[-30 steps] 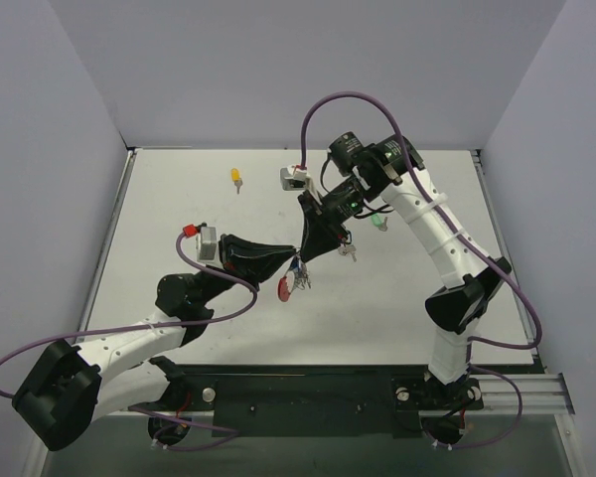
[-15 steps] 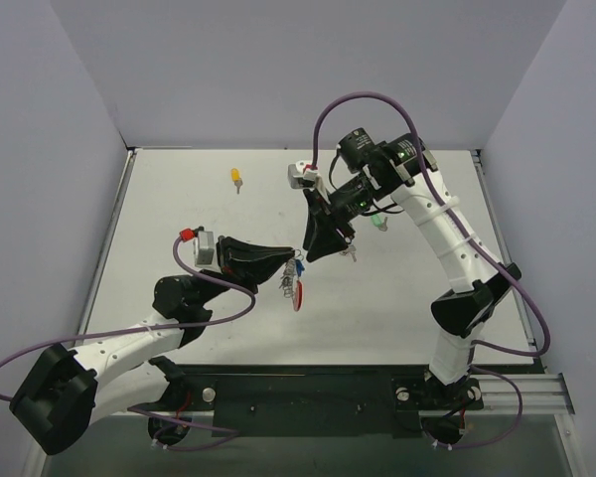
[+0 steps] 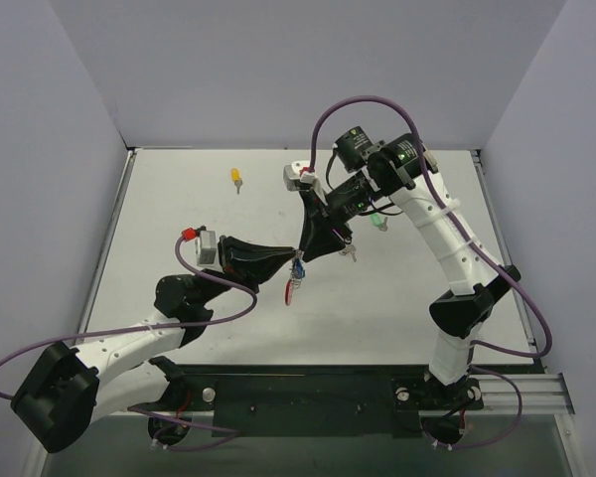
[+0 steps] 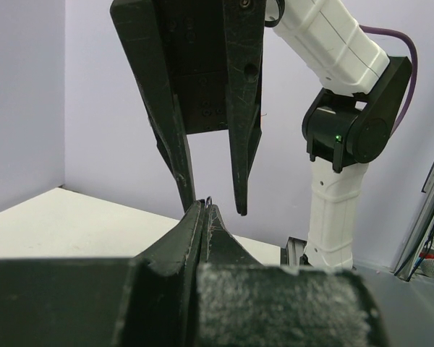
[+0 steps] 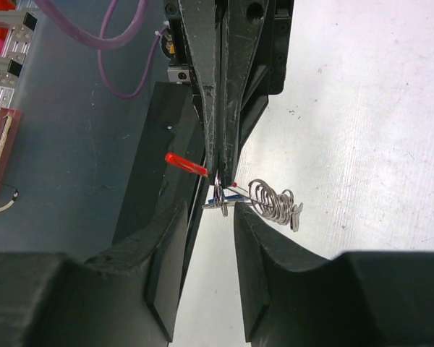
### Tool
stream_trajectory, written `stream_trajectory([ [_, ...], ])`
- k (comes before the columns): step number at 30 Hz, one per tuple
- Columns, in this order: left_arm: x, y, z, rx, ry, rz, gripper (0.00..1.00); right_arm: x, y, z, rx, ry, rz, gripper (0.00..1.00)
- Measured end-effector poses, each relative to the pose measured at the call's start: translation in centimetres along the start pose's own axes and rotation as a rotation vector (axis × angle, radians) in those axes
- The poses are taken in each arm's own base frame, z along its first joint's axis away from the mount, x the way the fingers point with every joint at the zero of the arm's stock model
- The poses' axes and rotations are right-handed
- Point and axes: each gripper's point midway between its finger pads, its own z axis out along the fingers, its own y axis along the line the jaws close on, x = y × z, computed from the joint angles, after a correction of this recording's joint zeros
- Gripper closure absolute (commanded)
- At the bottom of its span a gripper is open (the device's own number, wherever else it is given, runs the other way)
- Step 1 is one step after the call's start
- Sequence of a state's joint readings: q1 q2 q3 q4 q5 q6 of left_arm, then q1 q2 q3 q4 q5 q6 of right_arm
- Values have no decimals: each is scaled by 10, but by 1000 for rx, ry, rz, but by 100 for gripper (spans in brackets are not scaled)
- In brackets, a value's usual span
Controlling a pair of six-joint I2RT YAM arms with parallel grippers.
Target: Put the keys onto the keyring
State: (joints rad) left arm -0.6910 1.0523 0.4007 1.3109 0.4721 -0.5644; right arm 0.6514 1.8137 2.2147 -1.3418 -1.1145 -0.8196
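Observation:
My left gripper [image 3: 296, 260] is shut on the keyring [image 3: 292, 286], which hangs from its tips over the table's middle. In the right wrist view the keyring's red arc [image 5: 186, 164] juts left and a bunch of small silver rings [image 5: 275, 202] dangles right, with a blue key [image 5: 230, 205] hanging beside them. My right gripper [image 5: 210, 210] stands open at the left fingertips, the keyring's wire between its fingers [image 4: 242, 166]. In the left wrist view only a thin wire loop [image 4: 210, 198] shows at my shut left gripper [image 4: 203, 208]. A yellow key [image 3: 236, 177], a green key [image 3: 378, 221] and a silver key [image 3: 353, 253] lie on the table.
The white table [image 3: 179, 209] is walled by lilac panels at the back and sides. A black rail [image 3: 308, 388] with both arm bases runs along the near edge. Purple cables loop off each wrist.
My right gripper has gone from shut at the keyring to open and drawn back a little. The keyring with the blue key has swung under the left gripper, which stayed shut.

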Motion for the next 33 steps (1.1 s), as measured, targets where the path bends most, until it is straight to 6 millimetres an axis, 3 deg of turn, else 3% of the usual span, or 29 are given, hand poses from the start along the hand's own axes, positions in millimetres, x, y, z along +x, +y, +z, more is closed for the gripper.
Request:
stream_trajectory([
  [15,2,1,0,-2,4,-3,100,1,0,5,14,33,0,100],
  [22,7,5,-1,-23,23,-16,99,6,-3,5,43,63,19,100],
  [24,8,6,-2,-35,32,-23,90,8,-6,5,56,74,18,100],
  [30,10,6,-12,-85,100,-2,52,23,-13,8,83,138,28,100],
  [33,5,6,-16,-106,135,32,47,33,-18,7,106,181,39,100],
])
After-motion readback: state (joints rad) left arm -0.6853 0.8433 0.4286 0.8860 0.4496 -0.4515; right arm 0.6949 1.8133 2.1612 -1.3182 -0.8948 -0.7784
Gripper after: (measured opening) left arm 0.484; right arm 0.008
